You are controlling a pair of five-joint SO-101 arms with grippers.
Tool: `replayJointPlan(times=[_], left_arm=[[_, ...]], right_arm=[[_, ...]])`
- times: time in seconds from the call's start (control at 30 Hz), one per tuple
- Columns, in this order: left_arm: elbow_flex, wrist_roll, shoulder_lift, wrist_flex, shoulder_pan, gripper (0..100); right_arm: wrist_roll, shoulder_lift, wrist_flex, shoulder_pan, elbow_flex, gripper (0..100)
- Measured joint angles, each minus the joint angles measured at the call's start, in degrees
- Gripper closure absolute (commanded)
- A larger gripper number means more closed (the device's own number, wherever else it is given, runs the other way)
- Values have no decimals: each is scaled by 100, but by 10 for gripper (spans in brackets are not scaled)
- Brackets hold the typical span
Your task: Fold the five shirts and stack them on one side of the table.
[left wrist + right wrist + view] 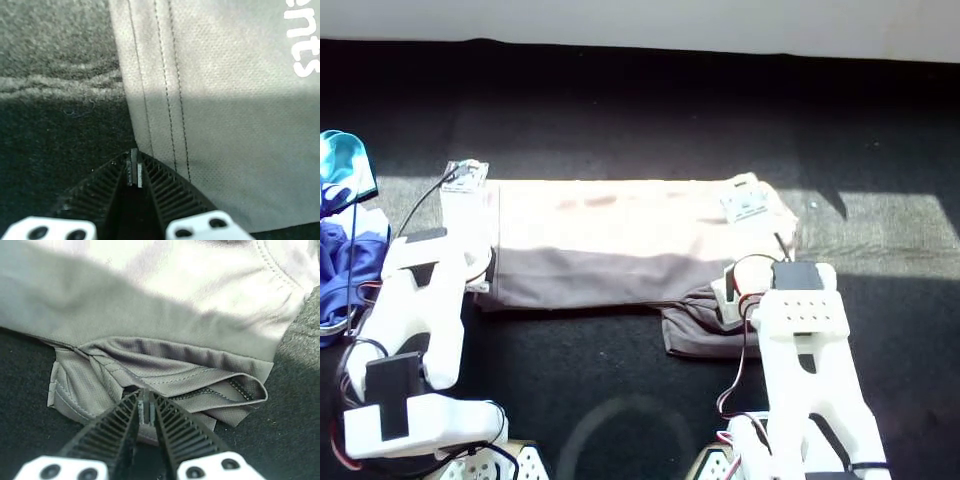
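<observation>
A light grey shirt (620, 235) lies flat across the middle of the black table, folded into a long band. Its hem end (210, 100) is at the left. A bunched sleeve (698, 325) sticks out toward the near side at the right. My left gripper (483, 272) is at the shirt's left edge; in the left wrist view the left gripper (134, 172) is shut with the hem edge at its tips. My right gripper (725, 295) is low over the sleeve (165, 375), and in its own view the right gripper (145, 407) is shut above the creased sleeve cloth.
A heap of blue and turquoise shirts (340, 220) lies at the table's left edge beside the left arm. A white wall (640, 20) borders the far side. Sunlight falls in a bright strip across the shirt and the right of the black mat (880, 230).
</observation>
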Motion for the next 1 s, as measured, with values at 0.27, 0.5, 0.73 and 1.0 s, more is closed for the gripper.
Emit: replayJointPlan(times=[0.27,0.5,0.73,1.0], left_arm=[[-237,624,88,607,-18,992],[-167,668,97,651,-18,992],[-132,668,88,571,-18,992],[-123,668,88,571,-18,991]], right_arm=[[26,668,237,-97,-9,879],[26,1204,-9,-527,-167,877],[26,1987,-185,-580,-440,930],[26,2136,-44,-580,-730,993]])
